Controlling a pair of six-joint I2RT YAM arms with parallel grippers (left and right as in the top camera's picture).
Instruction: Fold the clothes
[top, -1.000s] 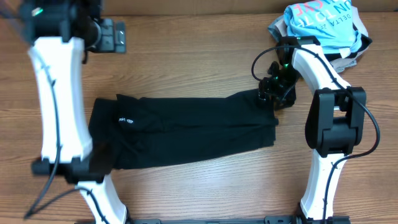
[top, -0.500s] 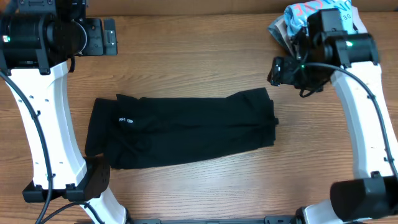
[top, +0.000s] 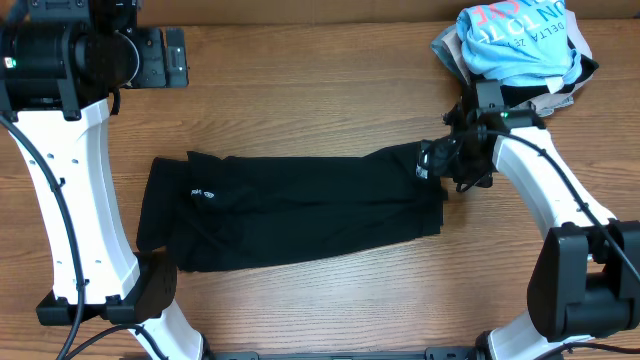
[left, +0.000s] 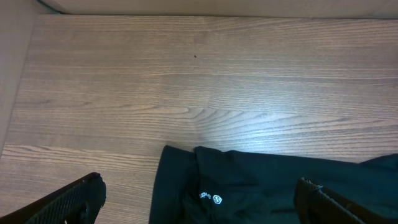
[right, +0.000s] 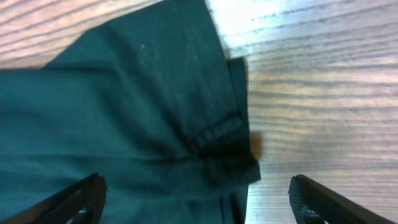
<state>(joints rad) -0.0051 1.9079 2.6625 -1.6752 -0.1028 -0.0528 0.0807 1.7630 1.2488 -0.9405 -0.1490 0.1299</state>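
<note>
A black garment (top: 300, 210), folded into a long band, lies flat across the middle of the wooden table; a small white logo (top: 203, 192) shows near its left end. My right gripper (top: 440, 160) is open and hovers over the garment's upper right corner (right: 205, 124). My left gripper (top: 155, 58) is open and held high at the far left, away from the cloth. In the left wrist view the garment's left end (left: 261, 186) and its logo (left: 211, 198) lie below the open fingers (left: 199, 205).
A pile of clothes topped by a light blue shirt with pink letters (top: 520, 40) sits at the far right corner. Bare wood table (top: 300, 100) lies behind and in front of the garment. A wall edge shows at the table's far left (left: 15, 62).
My right arm has swung down from near the clothes pile to the garment's upper right corner. The left arm has stayed still over the last half second. The garment has not moved.
</note>
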